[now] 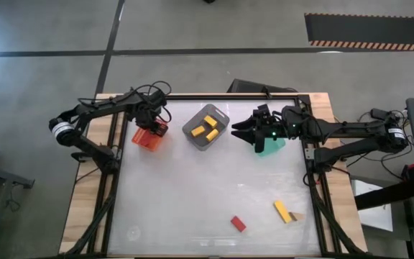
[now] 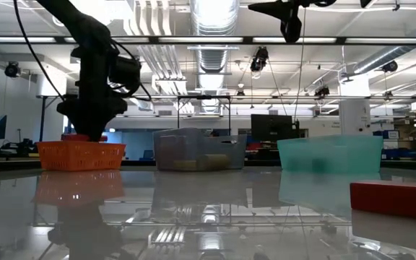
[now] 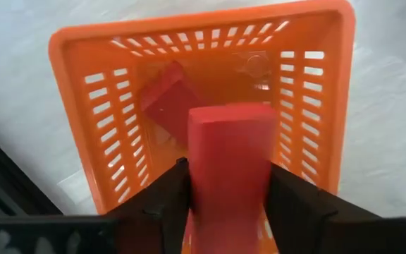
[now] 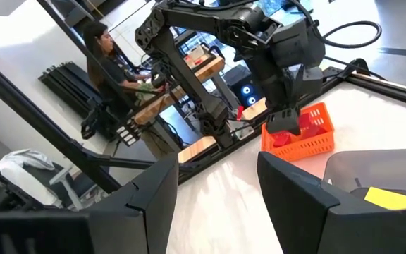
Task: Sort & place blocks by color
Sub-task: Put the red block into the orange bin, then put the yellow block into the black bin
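My left gripper (image 1: 152, 126) points down over the orange bin (image 1: 149, 137) at the far left and is shut on a red block (image 3: 231, 162). Another red block (image 3: 164, 99) lies on the bin's floor. Several yellow blocks (image 1: 205, 128) lie in the grey bin (image 1: 205, 129). A red block (image 1: 238, 224), a yellow bar (image 1: 282, 211) and a tan block (image 1: 297, 216) lie flat on the table near its front edge. My right gripper (image 1: 241, 132) hangs open and level above the table, between the grey bin and the green bin (image 1: 273, 144). My left gripper pinches the red block's two long sides (image 3: 197, 187) between its two fingers (image 3: 164, 201). The fingers come from above, pointing down, and lie across the block. The block is held level between them, just above the orange bin's rim.
The three bins stand in a row near the table's far edge: orange (image 2: 80, 155), grey (image 2: 197, 149), green (image 2: 331, 154). The middle of the table is bare. A person (image 4: 111, 56) sits at a desk in the room beyond the table.
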Controlling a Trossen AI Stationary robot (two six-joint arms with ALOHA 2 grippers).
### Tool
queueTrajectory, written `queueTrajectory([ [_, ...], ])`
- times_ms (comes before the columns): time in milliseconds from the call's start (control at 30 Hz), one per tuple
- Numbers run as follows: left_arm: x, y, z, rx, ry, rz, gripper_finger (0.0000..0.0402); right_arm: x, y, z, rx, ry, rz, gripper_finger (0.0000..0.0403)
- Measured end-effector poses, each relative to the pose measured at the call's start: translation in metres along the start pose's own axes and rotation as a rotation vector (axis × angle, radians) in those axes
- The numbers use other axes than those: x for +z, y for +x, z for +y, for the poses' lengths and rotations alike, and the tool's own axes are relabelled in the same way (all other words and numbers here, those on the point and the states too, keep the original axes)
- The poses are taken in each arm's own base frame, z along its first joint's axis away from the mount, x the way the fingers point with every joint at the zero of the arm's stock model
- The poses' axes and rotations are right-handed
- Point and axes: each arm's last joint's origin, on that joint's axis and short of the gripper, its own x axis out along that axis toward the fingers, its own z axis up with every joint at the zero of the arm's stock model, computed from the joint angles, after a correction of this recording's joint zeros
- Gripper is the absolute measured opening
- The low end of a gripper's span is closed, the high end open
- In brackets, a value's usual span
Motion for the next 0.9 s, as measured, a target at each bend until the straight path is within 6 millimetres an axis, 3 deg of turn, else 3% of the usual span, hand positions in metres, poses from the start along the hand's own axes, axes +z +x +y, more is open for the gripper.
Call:
queueTrajectory([
  [467,0.004,-0.008,-0.001,0.006,-0.001,-0.046,0.0169,-0.001,0.000,-0.001,-0.010,0.023,0.014,0.0185],
  [900,-0.013,-0.060,-0.016,-0.138,-0.038,-0.311,0.0171,-0.017,-0.001,-0.005,-0.061,0.347,0.186,0.0185],
])
